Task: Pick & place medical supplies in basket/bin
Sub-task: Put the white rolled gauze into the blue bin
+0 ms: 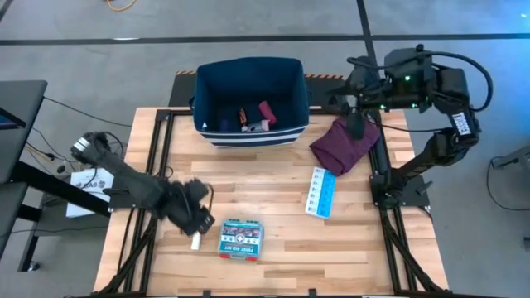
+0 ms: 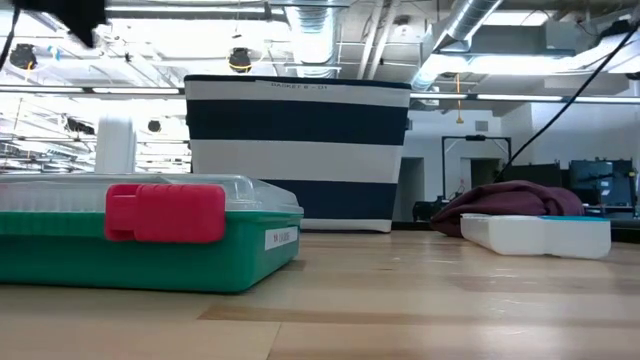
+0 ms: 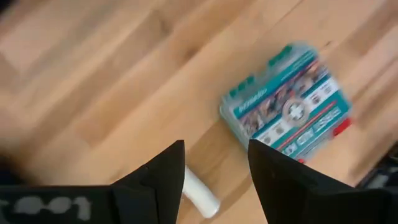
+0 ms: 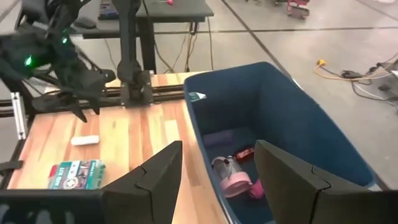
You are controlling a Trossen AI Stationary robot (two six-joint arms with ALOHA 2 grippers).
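Observation:
My left gripper (image 1: pixel 199 219) hangs open low over the near-left of the table. The white stick (image 3: pixel 199 193) lies flat on the wood below the gap between its fingers, untouched. The teal first-aid box (image 1: pixel 241 239) sits just right of the stick (image 1: pixel 196 241). The light-blue pill strip (image 1: pixel 321 192) lies farther right. The navy bin (image 1: pixel 248 101) stands at the far middle and holds the pink round tub (image 4: pixel 233 180), a red-capped item (image 4: pixel 244 152) and other small things. My right gripper (image 4: pixel 217 162) is open in the air beside the bin's right wall.
A maroon cloth (image 1: pixel 344 142) lies bunched to the right of the bin, under my right arm. Bare wood stretches between the bin and the first-aid box. Black rails (image 1: pixel 161 141) run along the table's left and right sides.

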